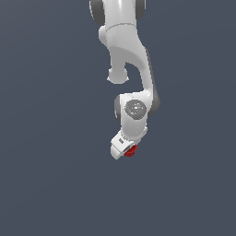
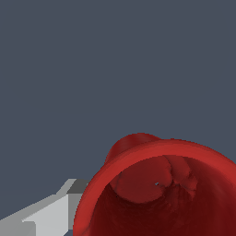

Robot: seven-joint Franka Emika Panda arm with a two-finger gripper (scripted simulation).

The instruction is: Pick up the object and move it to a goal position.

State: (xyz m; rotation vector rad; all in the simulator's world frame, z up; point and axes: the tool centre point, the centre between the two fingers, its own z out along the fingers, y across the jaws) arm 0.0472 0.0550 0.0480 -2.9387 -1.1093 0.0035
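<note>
Wrist view, nearest first: the red cup (image 2: 161, 193) fills the lower part of the picture, mouth turned toward the camera. Thick rounded rim; inner wall dark red and rough, with a lumpy floor visible down inside. A bulge of its outer wall shows just past the rim. One pale grey finger (image 2: 46, 216) of the hand lies right beside the cup's rim, its tip meeting the outer wall; the contact itself is hidden behind the rim. The other finger is out of frame. Beyond the cup, only flat slate-blue background.

Exterior view: the hand (image 1: 123, 148) is the part of the white Panda arm (image 1: 126, 60) nearest the camera. It hangs at the low end of the arm, tilted, its block-shaped body slanting down toward the exterior view's left. The cup (image 1: 131, 150) shows as a small red patch tucked against the hand on the exterior view's right, touching it, much smaller than the hand. Fingers are not separately resolved here, so I cannot tell whether they are clamped on the cup or merely alongside it.

Above, the round wrist joint (image 1: 135, 109), then the links rising and curving out of the top of frame. No bench surface can be made out; the cup's height over anything cannot be judged.
</note>
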